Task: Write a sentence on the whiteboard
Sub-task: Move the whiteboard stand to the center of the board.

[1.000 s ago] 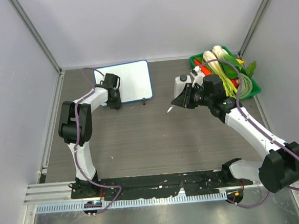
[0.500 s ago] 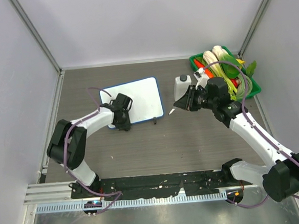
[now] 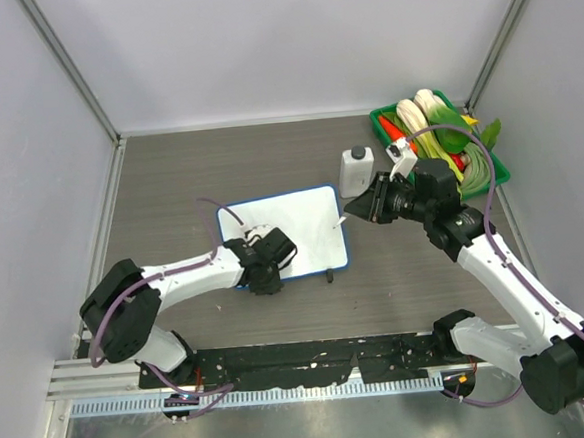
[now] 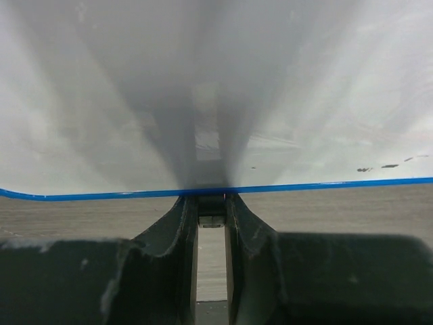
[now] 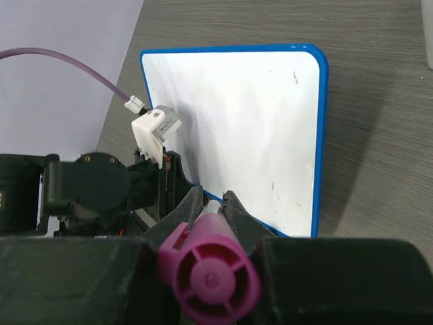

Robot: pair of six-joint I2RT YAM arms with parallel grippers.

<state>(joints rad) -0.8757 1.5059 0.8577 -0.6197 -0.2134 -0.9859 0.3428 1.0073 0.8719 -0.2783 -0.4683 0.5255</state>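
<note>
Top external view: shows the whiteboard, a small rectangular white panel with a thin blue rim and rounded corners, lying slightly skewed near the middle of the dark wood-grain table. Shows no ink on it; of the sentence, nothing visible. Finds the left gripper at the board's near edge. From the left wrist, confirms both fingers pinching a small black tab that sticks out from that blue rim. Puts the right gripper just off the board's right side, clamped around a white, magenta-ended marker, tip aimed at the board's right edge. Finds the tip clear of the board, but cannot tell whether a cap covers it. Leaves a white plastic bottle just behind the right gripper and a green tray of vegetables further right.

Judged risks:
- With a hold on one edge only, likely to pivot or slide the board under pen pressure, smearing strokes.
- With a start so close to the right rim, likely to run off the surface or out of room.
- With too hard a press, apt to push the marker back through the fingers.
- With a wide swing, apt to knock the bottle.
</note>
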